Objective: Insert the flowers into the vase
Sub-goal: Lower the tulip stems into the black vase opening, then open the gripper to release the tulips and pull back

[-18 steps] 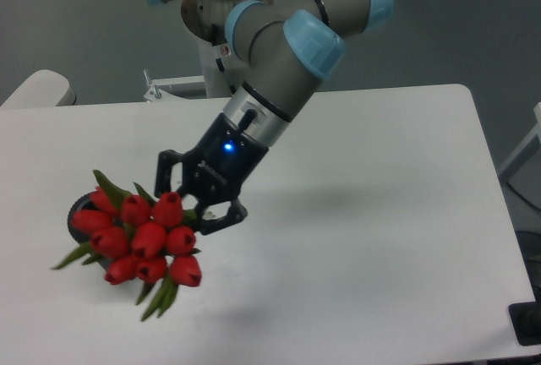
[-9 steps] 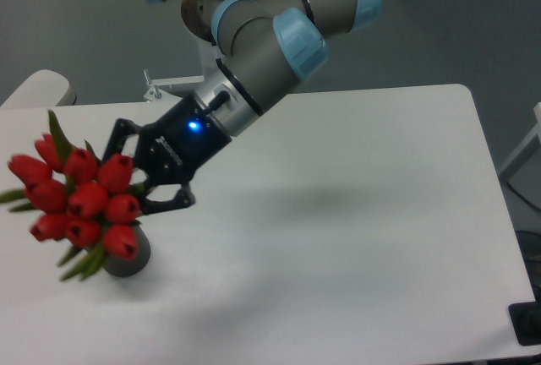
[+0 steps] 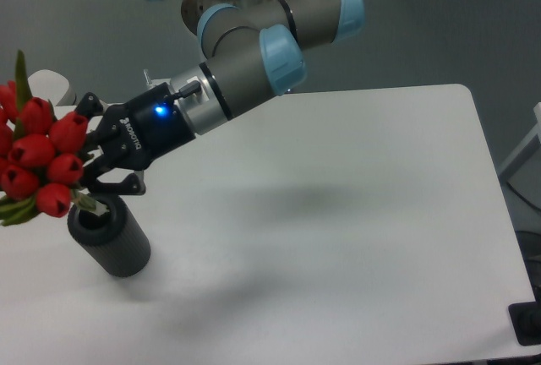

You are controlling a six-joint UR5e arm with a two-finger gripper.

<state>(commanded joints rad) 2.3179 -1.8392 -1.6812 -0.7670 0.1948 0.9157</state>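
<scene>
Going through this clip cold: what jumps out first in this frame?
The red flowers at the far left edge, partly cut off by the frame, held by the tool and tilted out to the left. Directly beneath them stands the dark grey vase on the white table, with the stem ends at its mouth. The arm's pale blue joints reach in from the top.

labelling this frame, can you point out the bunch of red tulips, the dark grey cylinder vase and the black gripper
bunch of red tulips (image 3: 38, 154): fixed camera, a middle bud.
dark grey cylinder vase (image 3: 118, 247): fixed camera, its side wall.
black two-finger gripper (image 3: 91, 158): fixed camera, between the fingertips.
</scene>
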